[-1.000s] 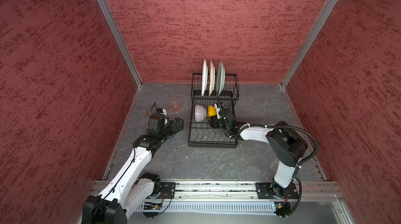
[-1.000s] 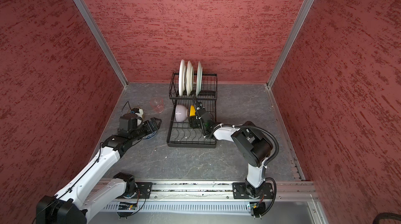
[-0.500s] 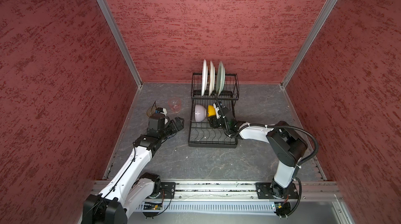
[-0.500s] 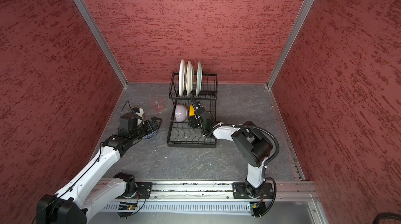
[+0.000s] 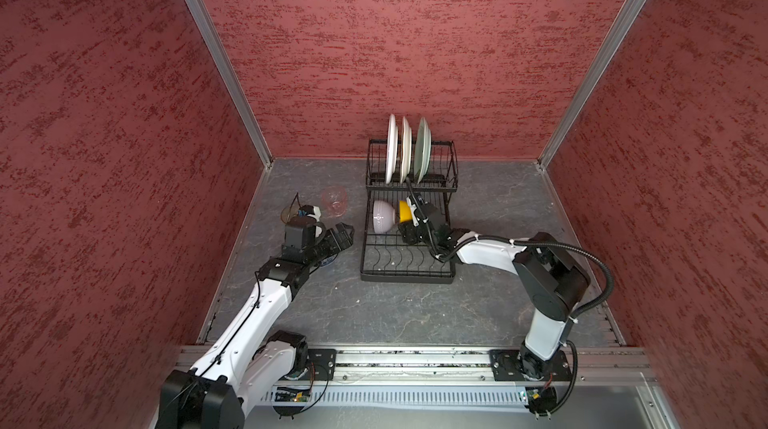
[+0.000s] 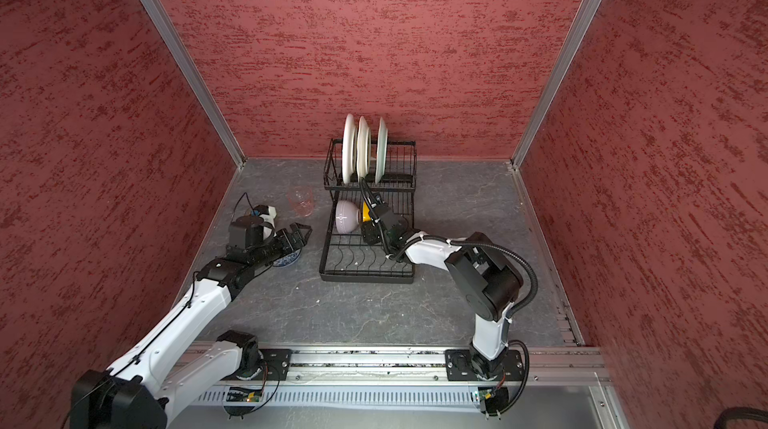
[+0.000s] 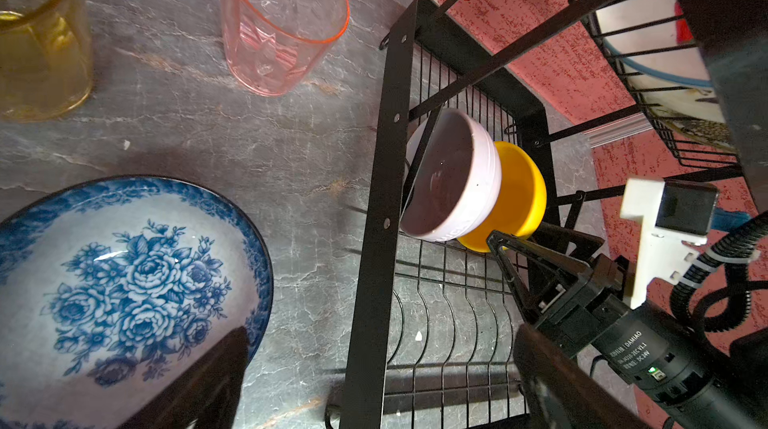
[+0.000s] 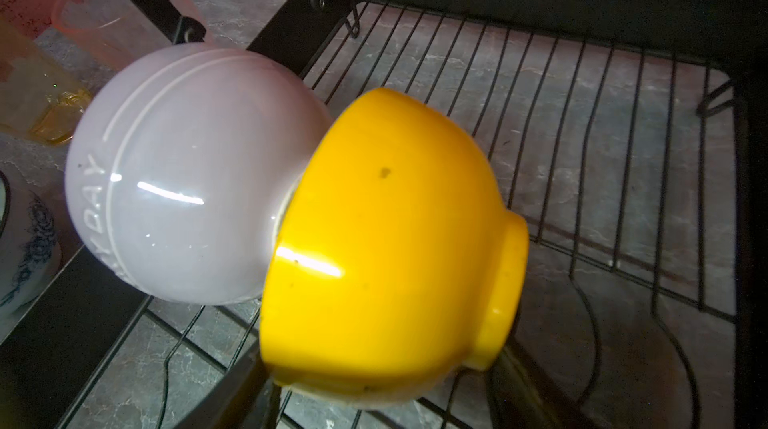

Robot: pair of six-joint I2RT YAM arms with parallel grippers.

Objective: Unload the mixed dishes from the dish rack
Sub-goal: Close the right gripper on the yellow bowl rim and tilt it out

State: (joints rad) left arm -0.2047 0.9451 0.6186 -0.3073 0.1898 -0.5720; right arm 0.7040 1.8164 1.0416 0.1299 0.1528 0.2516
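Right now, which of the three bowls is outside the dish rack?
The blue-flowered bowl, on the table; the lilac bowl and yellow bowl lie in the rack.

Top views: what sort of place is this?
Probably a lab test cell, not a kitchen: red textured panels box in a grey tabletop, and two robot arms stand on a metal rail facing a dish rack.
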